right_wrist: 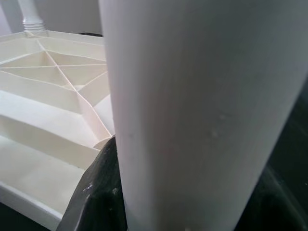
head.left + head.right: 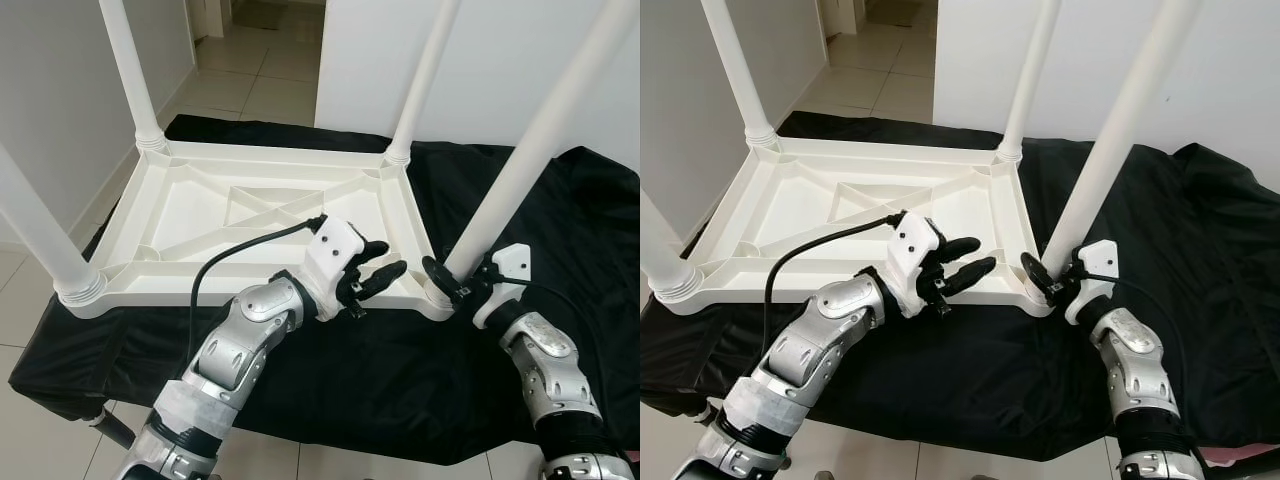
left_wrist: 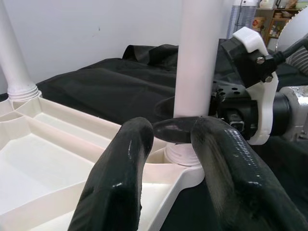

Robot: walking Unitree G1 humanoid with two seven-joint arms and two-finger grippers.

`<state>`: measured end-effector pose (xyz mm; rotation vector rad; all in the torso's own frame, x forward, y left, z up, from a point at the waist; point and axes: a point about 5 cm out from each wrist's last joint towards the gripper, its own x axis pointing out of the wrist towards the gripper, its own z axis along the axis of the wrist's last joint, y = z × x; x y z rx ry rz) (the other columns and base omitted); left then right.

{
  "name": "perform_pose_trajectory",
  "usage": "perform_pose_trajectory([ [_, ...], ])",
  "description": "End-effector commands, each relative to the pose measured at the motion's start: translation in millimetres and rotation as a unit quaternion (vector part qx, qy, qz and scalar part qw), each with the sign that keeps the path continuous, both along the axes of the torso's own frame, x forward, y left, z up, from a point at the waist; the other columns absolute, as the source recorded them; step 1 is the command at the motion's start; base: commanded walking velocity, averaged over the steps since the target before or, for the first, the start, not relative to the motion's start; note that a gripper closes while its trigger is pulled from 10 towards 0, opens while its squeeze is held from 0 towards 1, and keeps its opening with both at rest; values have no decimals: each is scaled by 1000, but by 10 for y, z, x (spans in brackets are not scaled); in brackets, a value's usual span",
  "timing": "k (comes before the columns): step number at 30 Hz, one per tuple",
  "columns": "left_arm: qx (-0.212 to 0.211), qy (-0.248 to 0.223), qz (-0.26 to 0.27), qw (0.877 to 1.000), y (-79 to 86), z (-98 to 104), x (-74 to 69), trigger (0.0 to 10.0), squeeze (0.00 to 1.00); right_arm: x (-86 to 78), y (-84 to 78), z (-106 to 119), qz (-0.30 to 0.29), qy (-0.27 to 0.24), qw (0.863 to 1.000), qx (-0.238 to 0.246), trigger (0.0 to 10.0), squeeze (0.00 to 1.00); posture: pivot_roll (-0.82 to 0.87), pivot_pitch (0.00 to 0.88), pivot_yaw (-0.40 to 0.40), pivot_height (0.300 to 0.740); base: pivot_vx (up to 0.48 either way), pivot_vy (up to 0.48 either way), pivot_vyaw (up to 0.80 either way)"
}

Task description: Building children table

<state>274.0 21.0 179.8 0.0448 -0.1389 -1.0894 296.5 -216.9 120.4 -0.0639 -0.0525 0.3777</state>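
The white children's table (image 2: 200, 215) lies upside down on a black cloth, its legs pointing up. My right gripper (image 2: 445, 277) is shut on the near-right leg (image 2: 530, 160) just above its socket at the table's corner. In the right wrist view that leg (image 1: 202, 106) stands between the dark fingers (image 1: 98, 192). My left gripper (image 2: 383, 263) is open, hovering over the table's near rim, a short way left of the same corner. The left wrist view looks between its fingertips (image 3: 137, 139) at the leg (image 3: 197, 62) and the right gripper's body (image 3: 250, 96).
Three other legs stand upright: far left (image 2: 130, 70), far right (image 2: 425, 75), near left (image 2: 35, 225). The black cloth (image 2: 560, 210) spreads beyond the table to the right. Tiled floor (image 2: 250, 60) and white walls lie behind.
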Motion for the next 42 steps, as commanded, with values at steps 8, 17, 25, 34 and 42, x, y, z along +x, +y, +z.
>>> perform_pose_trajectory([
  [8, 5, 2, -9, 1000, -9, -22, 5, 10000, 0, -41, 58, -120, -46, 22, 999, 7, 10000, 0, -102, 0, -43, 740, 0, 0, 0],
  [17, 3, 9, -17, 1000, -45, -36, -20, 10000, 0, -228, 349, -168, -324, 45, 941, 86, 10000, 0, -116, 0, -33, 740, 0, 0, 0],
  [25, 3, 12, -15, 1000, -47, -45, -23, 10000, 0, -185, 443, -113, -345, 32, 933, 98, 10000, 0, -112, 0, -26, 740, 0, 0, 0],
  [34, 2, 7, 4, 1000, 9, -17, 26, 10000, 0, -156, 450, 6, -332, 11, 940, 82, 10000, 416, -86, 0, -39, 740, 0, 0, 0],
  [42, 2, 8, 10, 1000, 10, -26, 24, 10000, 0, -168, 442, 34, -305, -2, 948, 93, 10000, 1000, -74, 0, -47, 740, 0, 0, 0],
])
